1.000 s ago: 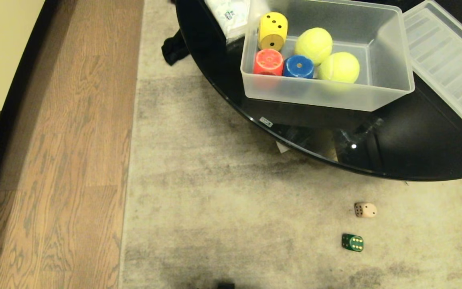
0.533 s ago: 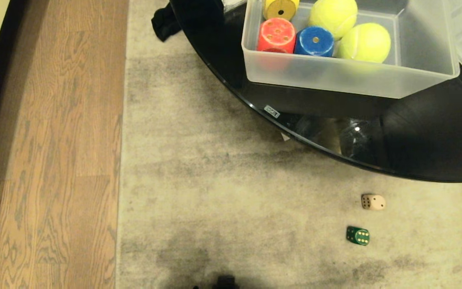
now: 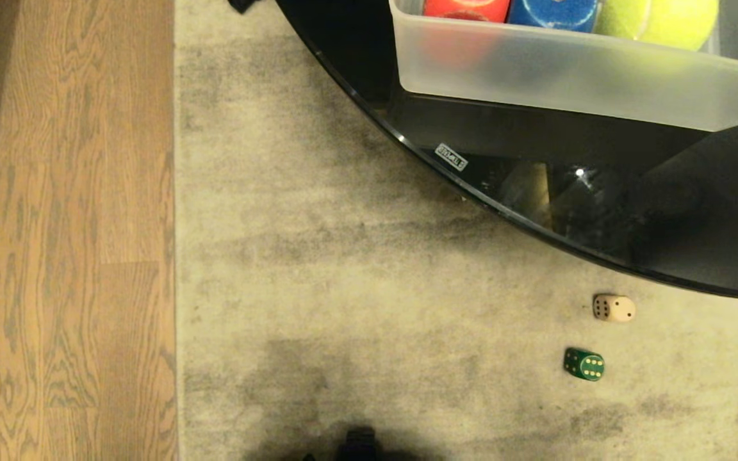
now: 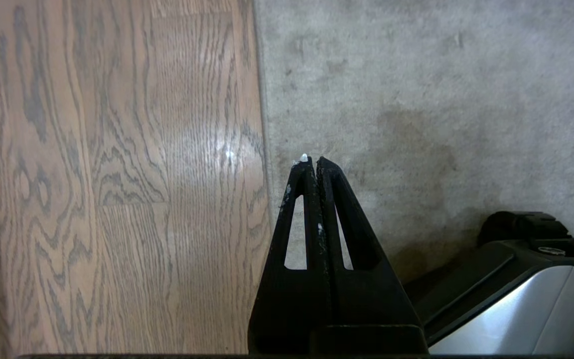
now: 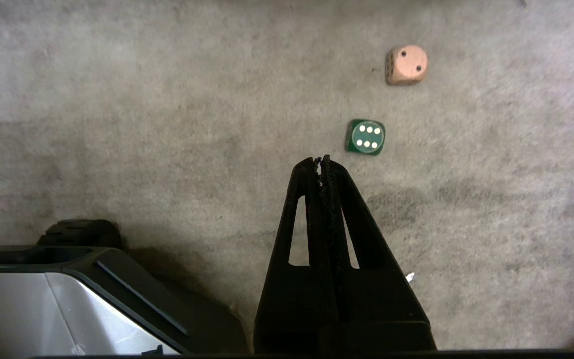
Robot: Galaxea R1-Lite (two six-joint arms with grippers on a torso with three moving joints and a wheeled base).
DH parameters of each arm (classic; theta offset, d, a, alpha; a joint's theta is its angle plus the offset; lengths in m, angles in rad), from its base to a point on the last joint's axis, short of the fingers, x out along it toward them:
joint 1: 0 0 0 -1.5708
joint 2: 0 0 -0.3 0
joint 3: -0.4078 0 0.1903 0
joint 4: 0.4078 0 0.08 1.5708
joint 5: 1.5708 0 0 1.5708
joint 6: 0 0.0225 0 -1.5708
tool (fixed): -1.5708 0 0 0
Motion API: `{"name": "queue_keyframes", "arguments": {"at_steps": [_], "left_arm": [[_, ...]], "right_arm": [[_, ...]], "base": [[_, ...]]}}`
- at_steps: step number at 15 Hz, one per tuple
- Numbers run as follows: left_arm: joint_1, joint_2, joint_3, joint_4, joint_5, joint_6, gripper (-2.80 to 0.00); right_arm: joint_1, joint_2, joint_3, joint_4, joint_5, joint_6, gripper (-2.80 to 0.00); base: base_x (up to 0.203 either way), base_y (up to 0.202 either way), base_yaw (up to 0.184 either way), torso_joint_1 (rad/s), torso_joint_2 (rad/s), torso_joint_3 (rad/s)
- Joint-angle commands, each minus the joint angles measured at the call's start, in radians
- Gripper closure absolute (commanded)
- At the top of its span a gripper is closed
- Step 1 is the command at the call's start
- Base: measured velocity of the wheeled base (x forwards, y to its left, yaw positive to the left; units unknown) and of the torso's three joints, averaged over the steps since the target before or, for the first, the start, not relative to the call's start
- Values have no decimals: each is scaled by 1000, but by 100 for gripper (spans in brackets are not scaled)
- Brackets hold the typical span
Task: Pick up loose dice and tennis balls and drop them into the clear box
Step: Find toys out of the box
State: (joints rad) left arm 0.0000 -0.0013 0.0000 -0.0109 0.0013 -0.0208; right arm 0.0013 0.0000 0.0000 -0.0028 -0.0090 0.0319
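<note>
Two loose dice, the green die [image 5: 365,136] nearer and the cream die [image 5: 405,64] beyond it, are found just ahead of the right gripper [image 5: 321,160], which is closed and empty.

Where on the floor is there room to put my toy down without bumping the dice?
The wide bare rug between the wood floor and the black table is free. It gets crowded near the cream die and green die, lying close together by the table's edge.

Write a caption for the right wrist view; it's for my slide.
Shut right pincer above grey carpet, near a dark green die and a cream die.
</note>
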Motion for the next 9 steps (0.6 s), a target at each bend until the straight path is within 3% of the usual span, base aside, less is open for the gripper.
{"name": "queue_keyframes", "arguments": {"at_steps": [1, 9], "left_arm": [[0, 1, 3, 0, 0, -1, 0], [0, 1, 3, 0, 0, 1, 0]], "right_arm": [[0, 0, 0, 0, 0, 0, 0], [0, 0, 0, 0, 0, 0, 0]], "base": [[0, 0, 0, 7, 2, -193], [0, 0, 0, 3, 2, -181]]}}
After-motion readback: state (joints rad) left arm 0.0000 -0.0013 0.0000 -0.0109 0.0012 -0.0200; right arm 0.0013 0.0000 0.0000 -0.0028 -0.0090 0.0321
